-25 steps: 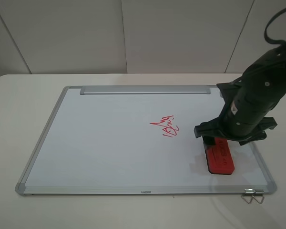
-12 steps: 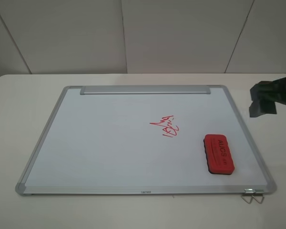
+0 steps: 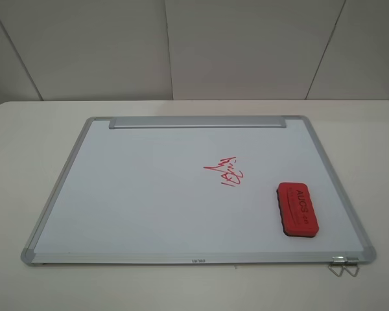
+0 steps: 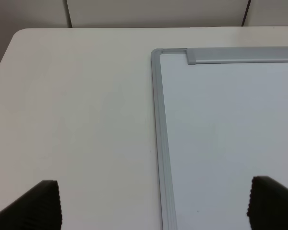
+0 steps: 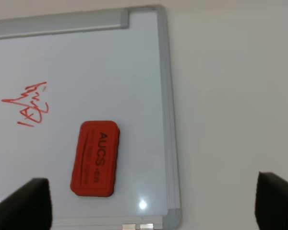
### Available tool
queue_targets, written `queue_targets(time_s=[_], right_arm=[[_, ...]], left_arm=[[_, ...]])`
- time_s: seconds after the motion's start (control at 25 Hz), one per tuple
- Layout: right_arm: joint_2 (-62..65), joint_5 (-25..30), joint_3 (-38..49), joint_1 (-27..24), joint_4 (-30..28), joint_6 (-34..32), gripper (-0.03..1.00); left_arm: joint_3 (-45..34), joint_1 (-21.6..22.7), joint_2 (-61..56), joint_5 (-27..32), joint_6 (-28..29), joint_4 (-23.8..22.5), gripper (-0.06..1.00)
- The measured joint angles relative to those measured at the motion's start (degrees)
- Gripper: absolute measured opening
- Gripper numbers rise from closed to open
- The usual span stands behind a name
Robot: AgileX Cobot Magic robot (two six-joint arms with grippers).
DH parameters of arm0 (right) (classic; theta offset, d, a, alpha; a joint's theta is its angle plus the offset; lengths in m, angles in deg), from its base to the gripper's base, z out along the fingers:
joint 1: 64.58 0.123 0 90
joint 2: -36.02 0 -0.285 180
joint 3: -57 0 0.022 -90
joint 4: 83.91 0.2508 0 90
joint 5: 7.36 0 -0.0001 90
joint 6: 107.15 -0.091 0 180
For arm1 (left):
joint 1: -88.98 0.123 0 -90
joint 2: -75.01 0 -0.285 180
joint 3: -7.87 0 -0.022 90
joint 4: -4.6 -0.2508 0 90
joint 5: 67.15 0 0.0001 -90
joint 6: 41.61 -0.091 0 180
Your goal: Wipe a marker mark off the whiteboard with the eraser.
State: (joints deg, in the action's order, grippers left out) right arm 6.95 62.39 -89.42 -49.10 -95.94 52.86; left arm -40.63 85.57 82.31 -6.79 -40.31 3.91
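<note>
Only the fingertips of each gripper show, at the edges of the wrist views. The left gripper [image 4: 153, 203] has black fingers [image 4: 36, 206] with finely ribbed inner edges. The right gripper [image 5: 151, 203] has matching matte black fingers [image 5: 29, 203].

High front view; wrists overhead whiteboard [image 3: 149, 194]

Bright, even light; small glare on whiteboard [image 5: 142, 205].

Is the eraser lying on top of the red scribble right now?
No, the eraser lies flat on the whiteboard, clear of the red scribble.
</note>
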Motion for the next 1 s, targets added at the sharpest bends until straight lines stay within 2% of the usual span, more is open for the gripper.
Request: queue_targets(time_s=[0.24, 0.4, 0.64, 1.0], right_arm=[[7.93, 0.23, 0.00, 0.00, 6.48, 2.00, 0.75], [11.79, -0.20, 2.93, 0.00, 5.57, 5.57, 0.75], [16.06, -3.70, 11.52, 0.00, 6.01, 8.10, 0.75], [16.21, -8.39, 13.94, 0.00, 5.51, 12.74, 0.75]], left_arm=[[0.00, 0.00, 0.00, 0.00, 0.00, 0.00, 0.77], [0.00, 0.00, 0.00, 0.00, 0.00, 0.00, 0.77], [0.00, 0.00, 0.00, 0.00, 0.00, 0.00, 0.77], [0.00, 0.00, 0.00, 0.00, 0.00, 0.05, 0.77]])
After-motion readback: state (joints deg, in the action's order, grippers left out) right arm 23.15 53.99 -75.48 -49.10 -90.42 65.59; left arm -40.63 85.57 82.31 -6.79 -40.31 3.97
